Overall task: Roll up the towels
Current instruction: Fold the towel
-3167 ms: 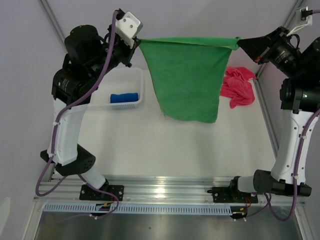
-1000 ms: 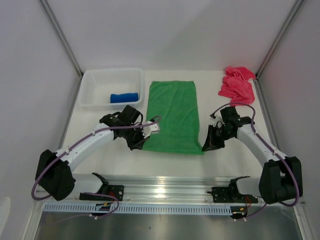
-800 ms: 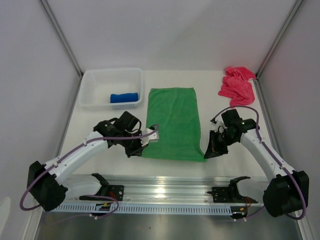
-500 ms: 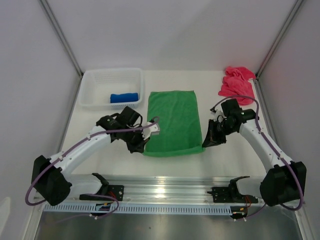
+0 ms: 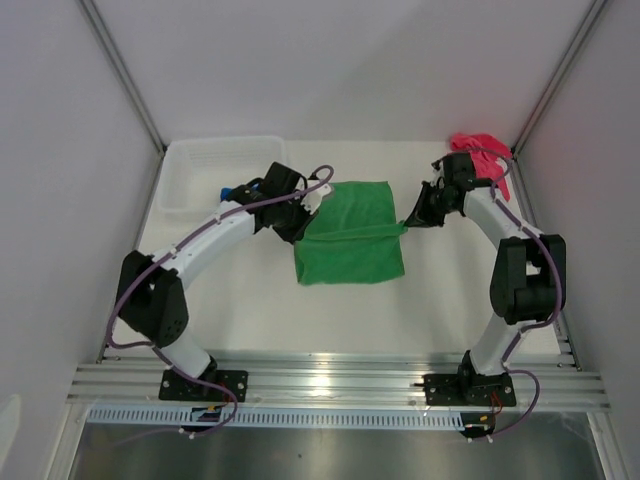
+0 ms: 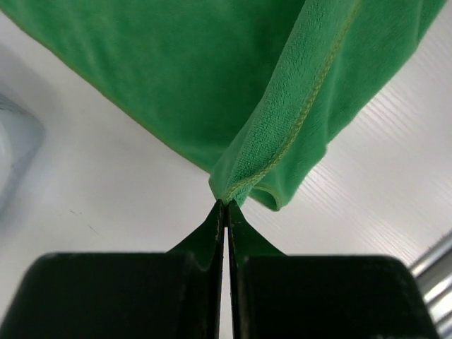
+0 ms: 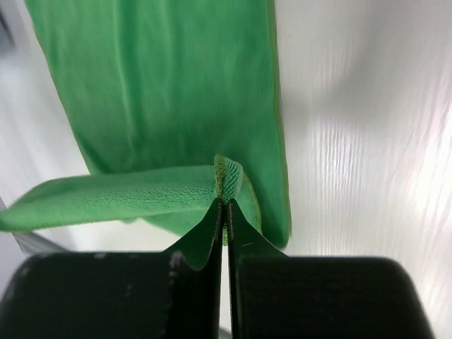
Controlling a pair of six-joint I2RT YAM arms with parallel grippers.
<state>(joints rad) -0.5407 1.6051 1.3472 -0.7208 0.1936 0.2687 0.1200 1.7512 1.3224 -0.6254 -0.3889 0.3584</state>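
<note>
Two corners of the green towel (image 5: 352, 262) are pinched, one per arm; the cloth lies mid-counter (image 5: 250, 310), its lower layer flat, its lifted hem stretched as a taut ridge between the arms and hanging over the flat part. The left gripper (image 6: 226, 205) is clamped on its corner, jaws pressed together with only the stitched hem between them; the right gripper (image 7: 224, 203) is clamped the same way on the opposite corner, where the cloth bunches into a small nub at the tips.

By my reading, the step in hand is the fold, or the first turn of the roll, on the green towel; the held edge is over the rest of the cloth, on the side away from the arm bases. The next move calls for both arms to travel evenly, so the ridge runs straight and square to the long sides; a lag on one side would likely skew the roll; the edge should then be laid on the lower layer before the jaws part.

Farther back on the left, the basket (image 5: 190, 165) holds the blue towel (image 5: 229, 190), mostly hidden by the left arm; its shape cannot be told. At the far right corner the pink towel (image 5: 480, 142) lies crumpled, partly behind the right arm, not yet rolled.
</note>
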